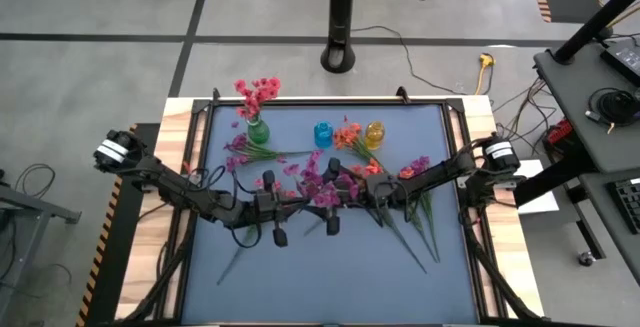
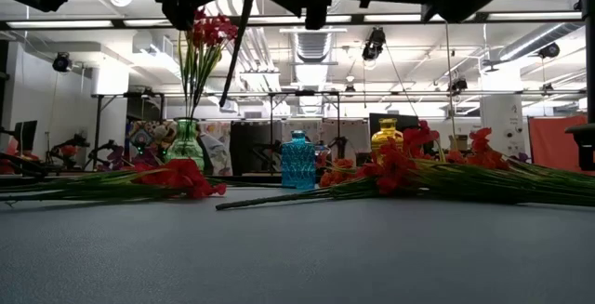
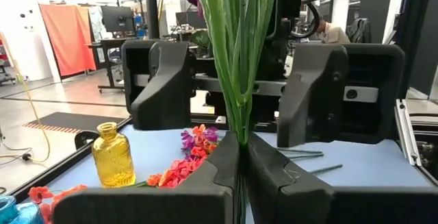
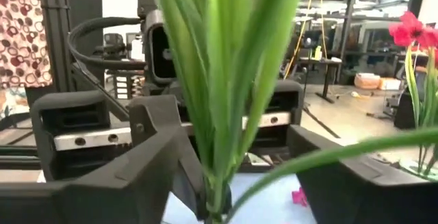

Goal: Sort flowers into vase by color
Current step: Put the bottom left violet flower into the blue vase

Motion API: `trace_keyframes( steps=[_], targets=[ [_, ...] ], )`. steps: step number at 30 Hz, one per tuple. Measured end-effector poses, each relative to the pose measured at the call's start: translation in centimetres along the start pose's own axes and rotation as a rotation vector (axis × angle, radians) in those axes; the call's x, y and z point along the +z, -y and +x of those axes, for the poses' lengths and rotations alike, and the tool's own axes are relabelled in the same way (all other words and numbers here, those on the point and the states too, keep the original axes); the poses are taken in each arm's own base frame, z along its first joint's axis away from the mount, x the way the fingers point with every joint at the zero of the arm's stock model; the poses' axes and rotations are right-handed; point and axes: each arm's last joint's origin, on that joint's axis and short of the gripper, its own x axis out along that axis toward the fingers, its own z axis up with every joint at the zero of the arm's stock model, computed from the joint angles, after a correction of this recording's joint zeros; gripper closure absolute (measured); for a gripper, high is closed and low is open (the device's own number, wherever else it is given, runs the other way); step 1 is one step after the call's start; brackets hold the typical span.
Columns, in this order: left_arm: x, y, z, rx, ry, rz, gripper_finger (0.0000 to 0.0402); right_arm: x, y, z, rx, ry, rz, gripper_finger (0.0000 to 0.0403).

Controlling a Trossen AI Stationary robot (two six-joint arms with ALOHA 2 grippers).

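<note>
My left gripper (image 1: pixel 298 202) is over the table's middle, pointing level toward the right edge, and is shut on a purple flower (image 1: pixel 322 195). Its green leaves (image 3: pixel 236 39) rise upright in front of the left wrist camera. My right gripper (image 1: pixel 352 189) faces it, open. Its fingers (image 4: pixel 356 183) stand on either side of the same leaves (image 4: pixel 219 80), apart from them. Other sprigs lie flat on the mat: purple (image 1: pixel 240 149), orange-red (image 1: pixel 350 137) and several more (image 1: pixel 420 207). Pink-red flowers (image 1: pixel 258 92) stand in the green vase (image 1: pixel 257 130). My left gripper pinches the purple flower's bundle of stem and leaves (image 3: pixel 239 131) between its two fingers (image 3: pixel 219 176), coming level from the table's left and lying across the stem. The flower stands upright, with leaves and blossoms above the fingers. The fingers hide what is below them.
A blue vase (image 1: pixel 322 134) and a yellow vase (image 1: pixel 374 132) stand at the mat's far side, to the right of the green one. Loose flowers crowd the mat's middle and right. The near part of the mat (image 1: pixel 320 287) is bare. A black metal frame (image 1: pixel 180 127) borders the mat.
</note>
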Motion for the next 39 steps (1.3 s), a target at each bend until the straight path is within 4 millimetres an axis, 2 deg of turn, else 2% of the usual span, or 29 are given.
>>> trace_keyframes(
  steps=[6, 16, 21, 27, 32, 36, 39],
  targets=[
    [0.1, 0.0, 0.0, 0.003, 0.007, -0.007, 0.0401, 0.1, 0.1, 0.3, -0.003, 0.005, -0.008, 0.0222],
    [0.1, -0.2, 0.0, 0.061, 0.007, -0.031, 0.0401, 0.1, 0.2, 0.3, -0.009, 0.005, -0.009, 0.0320],
    [0.1, -0.3, 0.0, 0.073, 0.007, -0.035, 0.0375, 0.1, 0.2, 0.3, -0.008, 0.005, -0.016, 0.0359],
    [0.1, -0.3, 0.0, 0.081, 0.007, -0.040, 0.0307, 0.1, 0.2, 0.3, -0.003, 0.006, -0.025, 0.0383],
    [0.2, -0.4, -0.1, 0.083, -0.006, -0.077, 0.0254, 0.5, 0.3, 0.2, -0.009, 0.010, -0.025, 0.0385],
    [0.1, -0.6, -0.3, 0.079, -0.048, -0.102, 0.0228, 1.5, 0.9, 0.3, -0.032, -0.010, -0.029, 0.0385],
    [0.0, -0.8, -0.7, 0.082, -0.101, -0.112, 0.0219, 2.7, 2.1, 0.4, -0.057, -0.061, -0.022, 0.0385]
  ],
)
